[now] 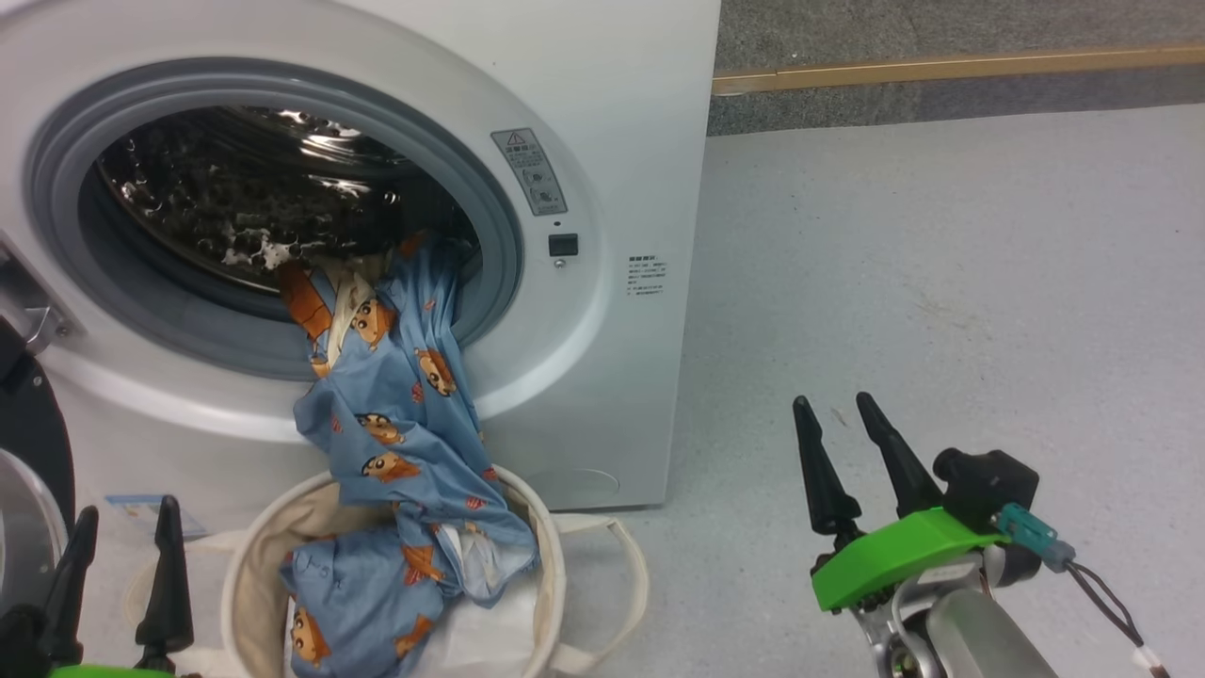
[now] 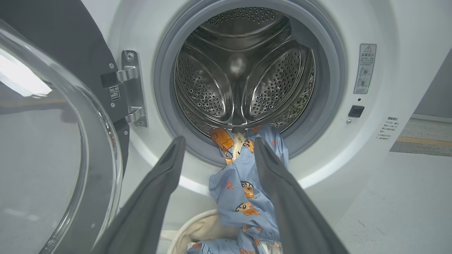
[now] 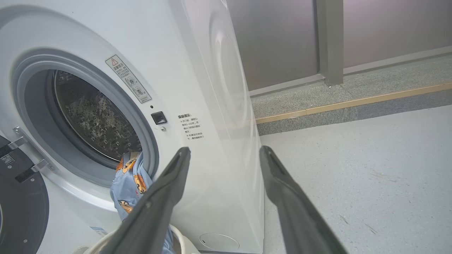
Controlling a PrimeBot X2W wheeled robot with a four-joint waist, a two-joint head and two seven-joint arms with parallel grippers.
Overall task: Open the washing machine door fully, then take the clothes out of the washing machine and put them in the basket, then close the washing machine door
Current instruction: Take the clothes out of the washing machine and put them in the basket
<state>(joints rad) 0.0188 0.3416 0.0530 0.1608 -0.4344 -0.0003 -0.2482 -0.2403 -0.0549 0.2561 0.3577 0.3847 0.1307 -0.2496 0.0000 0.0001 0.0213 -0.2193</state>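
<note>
In the head view, your washer (image 1: 612, 141) fills the upper left with its door (image 1: 33, 443) swung wide open at the left edge. The clothes (image 1: 405, 414) hang out of the drum (image 1: 235, 188), over the grey gasket (image 1: 499, 235) and down the front. Their lower end is bunched inside the basket (image 1: 551, 565), which stands on the floor (image 1: 941, 282) just in front of the washer. Your left gripper (image 1: 129, 508) sits at the lower left, beside the basket, fingers spread and holding nothing. Your right gripper (image 1: 833, 401) is at the lower right over bare floor, well apart from the washer, jaws wide and empty.

In the left wrist view, you look straight into the drum between two widely parted fingers. The clothes drape over the gasket's bottom lip between them and reach down into the basket's rim at the bottom edge. The fingers touch no fabric that you can see. The door's glass bowl takes the left side, hung on its steel hinge (image 2: 132, 88).

In the right wrist view, the fingers stand wide apart and point at the washer's front right corner, with nothing between them. A fold of the clothes shows at the mouth, left of the left finger, with the basket's rim below.
</note>
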